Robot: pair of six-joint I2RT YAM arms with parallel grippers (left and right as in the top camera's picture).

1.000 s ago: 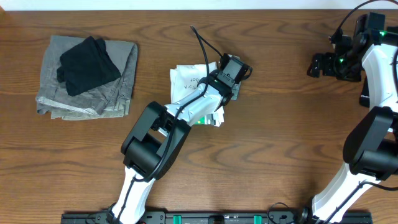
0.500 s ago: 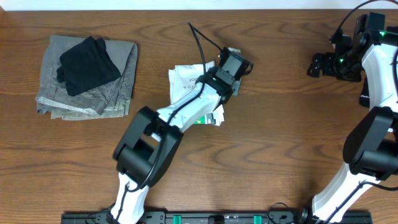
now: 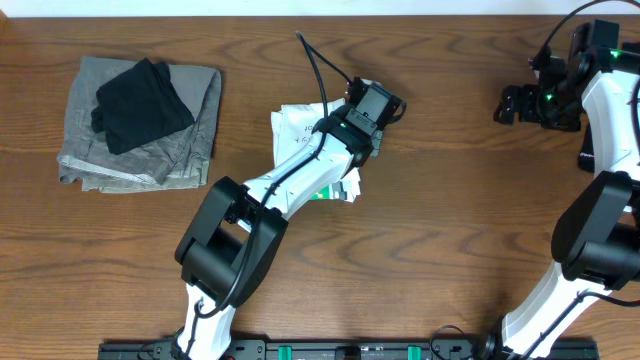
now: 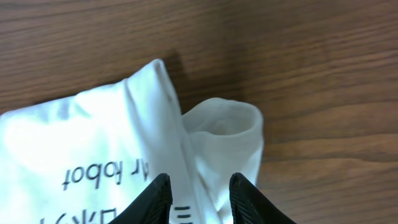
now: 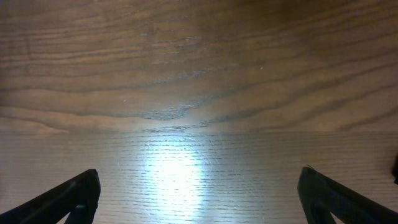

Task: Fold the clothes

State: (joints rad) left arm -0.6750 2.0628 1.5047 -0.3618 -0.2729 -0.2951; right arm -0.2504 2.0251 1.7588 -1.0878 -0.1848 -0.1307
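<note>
The clothes, a white T-shirt point(image 3: 298, 130), lie folded into a small bundle at the table's middle, with dark text showing on top. In the left wrist view the shirt point(image 4: 81, 143) fills the lower left, and a rolled sleeve end point(image 4: 227, 130) sticks out to its right. My left gripper point(image 3: 368, 112) hovers over the bundle's right end. Its fingers point(image 4: 200, 186) stand a little apart, open, with white cloth showing below the gap. My right gripper point(image 3: 520, 103) is at the far right, wide open point(image 5: 199, 193) over bare wood.
A folded grey garment point(image 3: 150, 150) with a black garment point(image 3: 140, 100) on top lies at the back left. A black cable point(image 3: 320, 65) arcs up from the left wrist. The right arm's links stand along the right edge.
The left arm's elbow has swung left and its wrist has edged slightly back. The right arm has not moved.
</note>
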